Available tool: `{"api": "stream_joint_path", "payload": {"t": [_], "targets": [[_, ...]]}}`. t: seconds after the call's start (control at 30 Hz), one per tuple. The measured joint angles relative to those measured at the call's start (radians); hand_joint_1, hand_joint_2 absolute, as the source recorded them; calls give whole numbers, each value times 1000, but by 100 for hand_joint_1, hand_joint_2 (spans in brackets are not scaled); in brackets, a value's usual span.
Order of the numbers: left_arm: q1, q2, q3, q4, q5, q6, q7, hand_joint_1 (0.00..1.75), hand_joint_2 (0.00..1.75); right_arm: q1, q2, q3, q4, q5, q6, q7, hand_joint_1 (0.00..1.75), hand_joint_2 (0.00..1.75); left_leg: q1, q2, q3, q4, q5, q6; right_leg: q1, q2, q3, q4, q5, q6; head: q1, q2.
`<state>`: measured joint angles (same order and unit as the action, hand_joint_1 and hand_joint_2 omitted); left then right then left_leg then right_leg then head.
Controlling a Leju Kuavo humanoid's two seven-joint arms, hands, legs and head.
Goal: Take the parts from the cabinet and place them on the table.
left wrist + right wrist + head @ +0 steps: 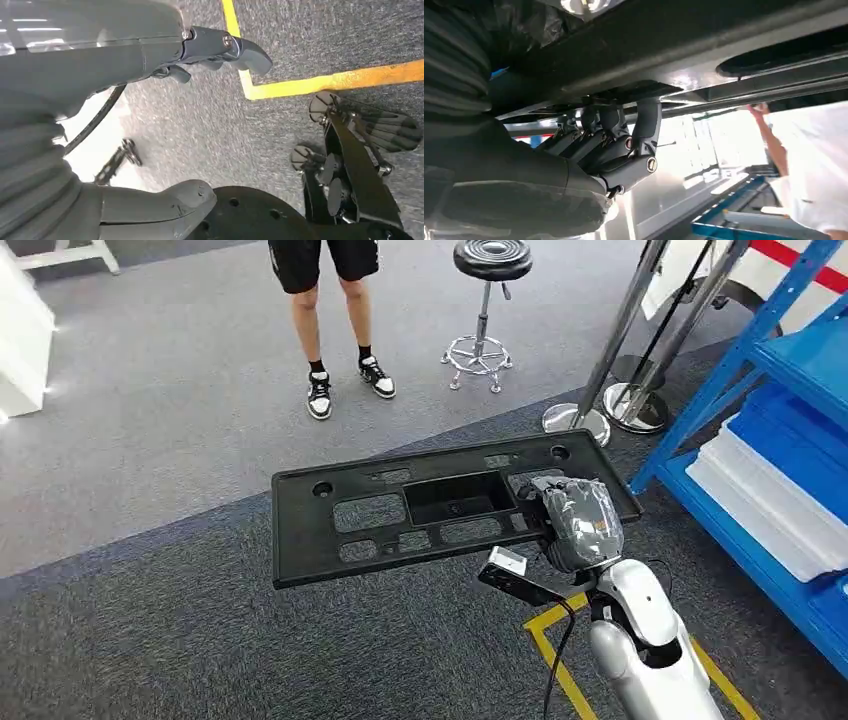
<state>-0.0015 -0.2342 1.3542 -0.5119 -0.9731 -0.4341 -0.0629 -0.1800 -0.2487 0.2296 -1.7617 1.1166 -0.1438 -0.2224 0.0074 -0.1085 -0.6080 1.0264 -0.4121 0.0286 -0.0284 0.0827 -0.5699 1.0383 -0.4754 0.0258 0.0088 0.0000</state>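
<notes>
Black panel (400,515) — right hand (580,525) gripping one end; left hand (220,50) empty, fingers apart — carry level to bench.

The right hand (582,523) holds the panel (440,508) at its right end, above the floor (180,400); the panel extends left from the hand, roughly level. The shelving rack (790,440) stands to the right of the panel. Two stanchion bases (610,410) stand on the floor beyond the panel's right end. A stool (485,310) stands farther away, left of the stanchions. A person (335,320) stands left of the stool. Floor tape (550,650) lies near, below the hand.
</notes>
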Motion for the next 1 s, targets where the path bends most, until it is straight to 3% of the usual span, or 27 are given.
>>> {"api": "stream_joint_path", "payload": {"t": [0.03, 0.07, 0.13, 0.17, 0.2, 0.23, 0.27, 0.3, 0.33, 0.37, 0.4, 0.47, 0.5, 0.53, 0.57, 0.63, 0.67, 0.7, 0.73, 0.77, 0.83, 0.87, 0.9, 0.97, 1.0], "targets": [[-5, 1, 0, 0, 0, 0, 0, 0, 175, 3, 0, -2, -3, 0, 0, 0, 175, 175, -4, -12, -7, 8, 0, -7, 0, -2, -3, -12, 0, 2, 0, 0], [-2, 1, 0, 0, 0, 1, -1, 0, 175, 5, 0, -3, -4, 0, 0, 0, 175, 175, 0, -20, -13, 5, 3, -13, 4, -17, -3, -10, 1, 2, 0, 0], [5, 0, 0, 1, 0, 2, -1, 0, 175, 5, 0, -3, -6, 1, 0, 1, 175, 175, 3, -42, -17, -2, 9, -29, 8, -35, -1, -12, 5, -11, 0, 0], [5, 2, 1, 1, 0, 2, -1, 0, 175, 5, 0, -3, -6, 1, 0, 1, 175, 175, 5, -38, -20, 4, 6, -32, -5, -51, 6, -25, 11, -20, 0, 0], [6, 3, 1, 1, 0, 2, -2, 0, 175, 6, 1, -3, -8, 1, 0, 1, 175, 175, -3, 21, -29, 29, -12, -35, -1, -63, 11, -30, 10, -27, 0, 0], [3, 3, 1, 2, 0, 2, -2, 0, 175, 6, 1, -5, -13, 1, -1, 1, 175, 175, -3, 63, -59, 89, -49, -39, 1, -77, 12, -30, 9, -33, 0, 0], [1, 3, 1, 2, 0, 2, -2, 0, 175, 7, 1, -5, -14, 1, -1, 1, 175, 175, 1, 86, -99, 171, -89, -42, 5, -91, 13, -29, 8, -35, 0, 0], [-1, 2, 1, 2, 0, 2, -2, 0, 175, 9, 1, -5, -14, 1, -1, 2, 175, 175, 4, 95, -137, 247, -121, -45, 8, -105, 13, -28, 7, -36, 0, 0], [-2, 2, 1, 3, 0, 5, -2, 0, 175, 10, 1, -5, -14, 2, -1, 2, 175, 175, 6, 99, -166, 304, -136, -47, 9, -121, 13, -28, 5, -36, 0, 0], [-2, 2, 1, 5, -3, 6, -3, 0, 175, 12, 1, -5, -14, 3, -2, 2, 175, 175, 6, 102, -170, 311, -127, -49, 9, -135, 14, -27, 3, -34, 0, 0], [-1, 2, 1, 6, -4, 9, -5, 0, 175, 13, 1, -5, -14, 4, -2, 2, 175, 175, 7, 105, -150, 274, -99, -49, 9, -148, 15, -25, 1, -32, 0, 0], [-1, 2, 1, 6, -16, 17, -5, 0, 175, 22, 0, -12, -17, 4, -6, 2, 175, 175, 7, 130, -50, 96, -14, -45, 8, -172, 24, -21, -9, -25, 0, 0], [-2, 0, 0, 7, -27, 24, -5, 0, 175, 35, -5, -22, -23, 0, -11, 1, 175, 175, 3, 179, -13, 24, -7, -40, 12, -183, 29, -20, -14, -18, 0, 0], [-6, -5, -5, 10, -44, 34, -5, 0, 175, 57, -15, -40, -31, -12, -29, -6, 175, 175, -7, 178, -5, 17, -15, -26, 19, -197, 29, -18, -20, -9, 0, 0], [-7, -10, -9, 14, -55, 52, -5, 0, 175, 84, -25, -59, -37, -27, -46, -27, 175, 175, -6, 162, -9, 20, -14, -15, 18, -209, 33, -21, -22, -4, 0, 0], [-6, -14, -10, 29, -68, 82, -8, 0, 175, 129, -37, -104, -46, -46, -69, -65, 175, 175, -11, 137, -11, 18, -16, -5, 18, -230, 45, -26, -23, 5, 0, 0], [-6, -14, -10, 38, -75, 95, -12, 0, 175, 150, -38, -123, -52, -48, -71, -81, 175, 175, -10, 124, -3, 6, -13, 5, 14, -238, 54, -29, -28, 16, 0, 0], [-4, -16, -11, 44, -75, 106, -17, 0, 175, 163, -38, -143, -57, -45, -68, -93, 175, 175, -5, 115, 5, -1, -9, 12, 7, -188, 56, -17, -41, 22, 1, 0], [-6, -16, -11, 52, -74, 114, -21, 0, 175, 173, -37, -155, -62, -33, -62, -101, 175, 175, -5, 107, 5, -2, -9, 15, 6, -129, 31, 26, -73, 20, 0, 0], [-10, -14, -11, 57, -72, 115, -27, 0, 175, 178, -36, -160, -67, -21, -50, -101, 175, 175, -6, 99, 2, -2, -6, 20, 6, -101, -6, 96, -113, 18, 1, 0], [-14, 4, -10, 67, -63, 108, -32, 0, 175, 174, -11, -154, -71, 35, -15, -74, 175, 175, -11, 75, -1, -2, -5, 22, 10, -86, -96, 259, -171, 15, 0, 0], [-14, 15, -8, 71, -62, 103, -34, 0, 175, 167, 4, -139, -71, 65, 0, -48, 175, 175, -13, 63, -1, -1, -5, 22, 10, -86, -118, 288, -165, 12, 1, 0], [-13, 27, -7, 74, -64, 105, -35, 0, 175, 158, 19, -118, -71, 85, 8, -18, 175, 175, -14, 49, 0, -1, -5, 22, 10, -85, -116, 268, -134, 8, 0, 0], [-13, 40, -6, 75, -72, 107, -36, 0, 175, 131, 39, -69, -71, 103, 13, 20, 175, 175, -15, 23, 1, 2, -4, 21, 11, -70, -55, 126, -37, -2, 0, 0], [-14, 48, -6, 76, -73, 107, -37, 0, 175, 115, 45, -46, -71, 107, 13, 29, 175, 175, -14, 12, 2, 3, -4, 20, 12, -31, -14, 36, 9, -8, 0, 0]]}}
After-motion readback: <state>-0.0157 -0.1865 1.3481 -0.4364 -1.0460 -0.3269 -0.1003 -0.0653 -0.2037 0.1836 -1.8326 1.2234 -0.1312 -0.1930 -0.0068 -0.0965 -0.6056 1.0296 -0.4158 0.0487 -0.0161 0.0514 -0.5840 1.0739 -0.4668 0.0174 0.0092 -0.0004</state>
